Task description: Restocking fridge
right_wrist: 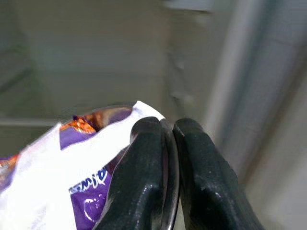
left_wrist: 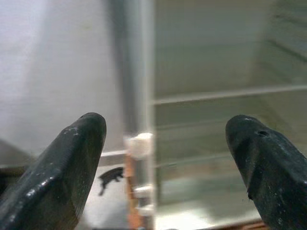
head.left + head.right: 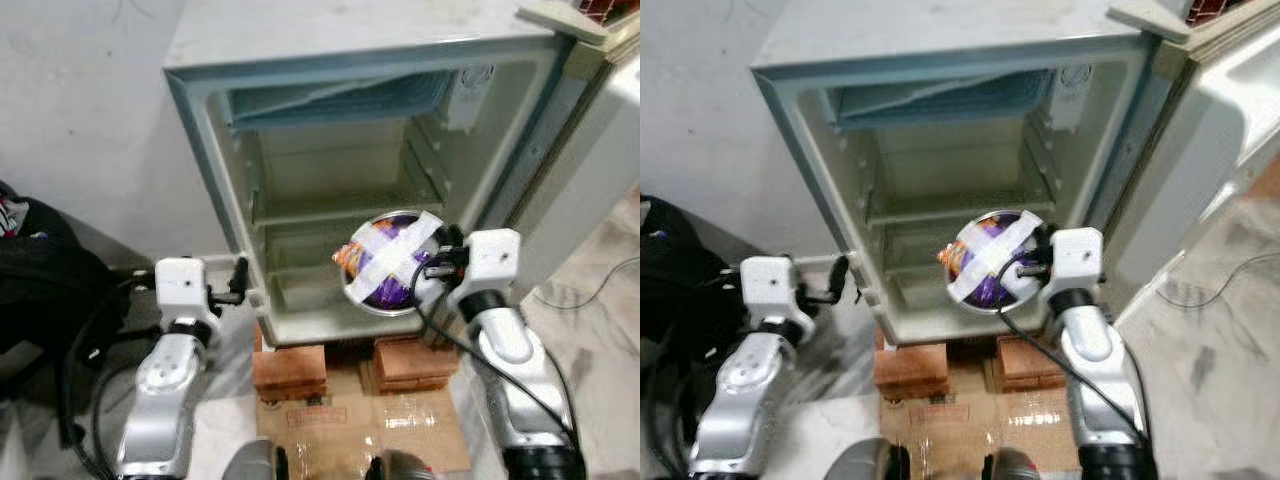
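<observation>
The round bowl (image 3: 392, 262), a metal dish packed with purple and orange snack packets and strapped shut by two white tape strips in a cross, sits just right of centre in the head view, held up in front of the lower opening of the fridge (image 3: 300, 150). My right gripper (image 1: 168, 158) has it by the rim: in the wrist view my two black fingers are pressed nearly together with the thin metal edge pinched between them, purple wrapper and white tape bulging beside them.

Behind the bowl the cabinet stands open and bare, with a freezer flap at the top, a shelf (image 3: 340, 208) across the middle and a lower floor with a shallow tray. The open door (image 3: 600, 150) runs up the right edge of the frame. The fridge rests on bricks (image 3: 290, 368) over flattened cardboard (image 3: 350, 425).

My left gripper (image 3: 238, 283) is at the lower left, just beside the cabinet's left front edge; its fingers are spread wide with nothing between them, looking past the frame into the shelves.

I judge this as the placing step: the bowl is carried but not yet inside. Next I should push it forward over the sill, keeping it level, set it on the lower floor, then part my fingers. The rim pinch is thin, so tilting could let it slip.
</observation>
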Available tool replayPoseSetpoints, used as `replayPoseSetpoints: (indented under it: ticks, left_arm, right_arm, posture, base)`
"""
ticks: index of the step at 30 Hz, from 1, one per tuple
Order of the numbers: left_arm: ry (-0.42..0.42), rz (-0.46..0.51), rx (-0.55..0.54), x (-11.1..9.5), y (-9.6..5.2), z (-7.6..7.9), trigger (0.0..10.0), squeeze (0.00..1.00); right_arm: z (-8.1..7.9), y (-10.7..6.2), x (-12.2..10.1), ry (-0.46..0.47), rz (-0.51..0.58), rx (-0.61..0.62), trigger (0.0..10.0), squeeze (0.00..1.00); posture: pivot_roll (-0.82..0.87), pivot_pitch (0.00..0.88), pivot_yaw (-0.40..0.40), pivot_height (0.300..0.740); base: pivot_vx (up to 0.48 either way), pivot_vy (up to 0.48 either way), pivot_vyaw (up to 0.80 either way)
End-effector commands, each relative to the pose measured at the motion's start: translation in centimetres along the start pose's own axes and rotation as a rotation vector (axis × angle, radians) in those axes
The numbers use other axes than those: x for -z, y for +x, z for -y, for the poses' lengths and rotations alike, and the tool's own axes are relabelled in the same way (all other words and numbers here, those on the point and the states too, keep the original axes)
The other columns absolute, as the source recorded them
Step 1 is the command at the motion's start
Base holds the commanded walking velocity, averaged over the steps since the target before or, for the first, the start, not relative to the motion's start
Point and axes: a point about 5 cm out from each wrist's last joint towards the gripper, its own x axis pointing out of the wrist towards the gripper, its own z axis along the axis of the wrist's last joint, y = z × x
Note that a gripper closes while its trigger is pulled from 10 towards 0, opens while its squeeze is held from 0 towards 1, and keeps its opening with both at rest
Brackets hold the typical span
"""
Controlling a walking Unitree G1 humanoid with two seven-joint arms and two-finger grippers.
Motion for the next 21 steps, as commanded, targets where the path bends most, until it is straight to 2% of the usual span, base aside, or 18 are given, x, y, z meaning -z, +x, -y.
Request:
replayPoseSetpoints:
  ticks: [1,10,21]
  left_arm:
    - [0.015,-0.004,-0.034,-0.02,-0.29,-0.92,10.0,0.0]
    - [0.001,0.002,-0.028,-0.06,-0.36,-0.83,10.0,0.0]
    - [0.001,-0.001,-0.017,0.05,-0.36,-0.68,10.0,0.0]
  right_arm:
    - [-0.59,-0.03,-0.13,0.02,0.008,-0.017,10.0,0.0]
    - [-0.61,-0.16,-0.02,0.013,0.003,-0.029,10.0,0.0]
    - [-0.52,-0.25,-0.02,0.007,0.003,-0.029,10.0,0.0]
  posture:
    - [-0.01,0.123,0.042,0.74]
    - [-0.01,0.125,0.042,0.74]
    - [-0.02,0.125,0.041,0.74]
  base:
    - [0.0,0.0,0.0]
    - [0.0,0.0,0.0]
    - [0.242,0.0,0.0]
